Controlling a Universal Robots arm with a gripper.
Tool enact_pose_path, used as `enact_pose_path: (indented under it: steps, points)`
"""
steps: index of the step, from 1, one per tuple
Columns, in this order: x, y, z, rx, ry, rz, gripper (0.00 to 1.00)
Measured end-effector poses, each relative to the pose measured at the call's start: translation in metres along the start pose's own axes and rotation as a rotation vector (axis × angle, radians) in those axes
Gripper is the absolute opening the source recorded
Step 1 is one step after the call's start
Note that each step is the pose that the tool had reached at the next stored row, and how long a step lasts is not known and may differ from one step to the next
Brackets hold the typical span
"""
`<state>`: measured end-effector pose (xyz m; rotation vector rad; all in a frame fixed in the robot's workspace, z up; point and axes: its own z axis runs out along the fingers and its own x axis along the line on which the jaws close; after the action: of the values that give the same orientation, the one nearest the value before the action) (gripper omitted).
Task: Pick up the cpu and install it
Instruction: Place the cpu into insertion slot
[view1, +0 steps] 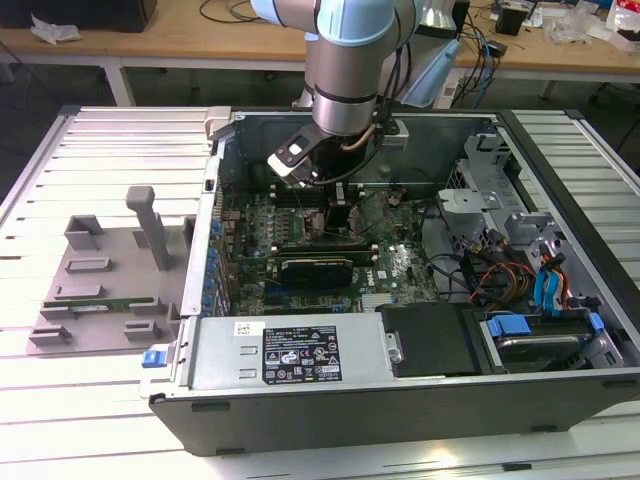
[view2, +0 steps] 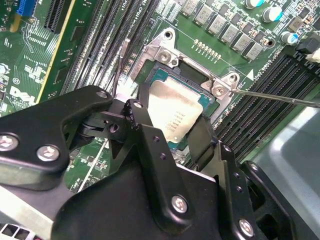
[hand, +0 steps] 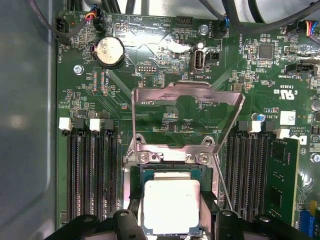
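The cpu (hand: 171, 205) is a silvery square plate with a green rim, sitting low over the open socket (hand: 170, 157) on the motherboard (view1: 390, 265). In the second wrist view the cpu (view2: 175, 112) lies between two black fingers (view2: 142, 125). My gripper (hand: 171, 222) is shut on the cpu, one finger against each side edge. The socket's metal load plate (hand: 185, 95) stands raised beyond it, and the thin lever (view2: 280, 95) is swung out. In the exterior view my gripper (view1: 337, 215) reaches down into the computer case (view1: 300, 350).
Black memory slots (hand: 90, 170) flank the socket on both sides, and a green memory stick (hand: 282, 180) sits in one. A coin battery (hand: 110, 51) lies further along the board. An expansion card (view1: 315, 268), drive cages and cables (view1: 520, 280) crowd the case. A grey fixture (view1: 100, 280) stands at the exterior view's left.
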<state>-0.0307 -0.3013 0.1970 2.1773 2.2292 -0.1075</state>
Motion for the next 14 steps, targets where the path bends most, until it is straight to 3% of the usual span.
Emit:
enact_pose_path:
  steps: [3,5,7,12,14]
  points:
    - [0.0000,0.0000,0.0001,0.0000,0.0000,0.000,0.54]
    - [0.0002,0.0001,0.0005,-0.0004,0.0007,0.000,0.61]
    - [-0.0001,0.0000,-0.0007,0.0000,0.0001,0.000,0.61]
    - [-0.0007,-0.0006,-0.0176,-0.0004,0.0003,0.000,0.60]
    - [-0.0009,-0.0007,-0.0203,-0.0004,0.0003,0.000,0.47]
